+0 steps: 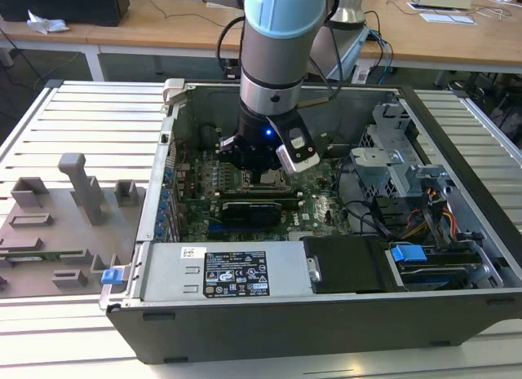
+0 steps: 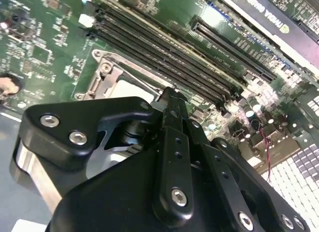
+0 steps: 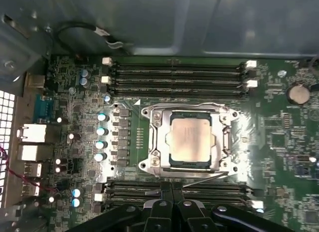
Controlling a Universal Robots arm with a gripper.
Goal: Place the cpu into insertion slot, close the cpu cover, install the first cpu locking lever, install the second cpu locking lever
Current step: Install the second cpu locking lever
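The black two-fingered gripper [image 3: 172, 192], fingers pressed together on nothing, hangs at six o'clock of the pale silver-grey square cpu [image 3: 190, 140], seated in the silver-rimmed insertion slot [image 3: 149, 164] under the thin silvery cpu cover [image 3: 225, 123], on the green motherboard [image 3: 279, 142].

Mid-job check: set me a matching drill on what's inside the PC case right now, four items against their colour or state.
Items:
1. chip
2. cover frame
3. coin battery
4. pincer

States:
A. round and silvery, on the green board
B. black, hanging by the socket's edge
C. pale metal square, seated in the socket
D. silvery, lying flat around the chip

Pairs: 1-C, 2-D, 3-A, 4-B
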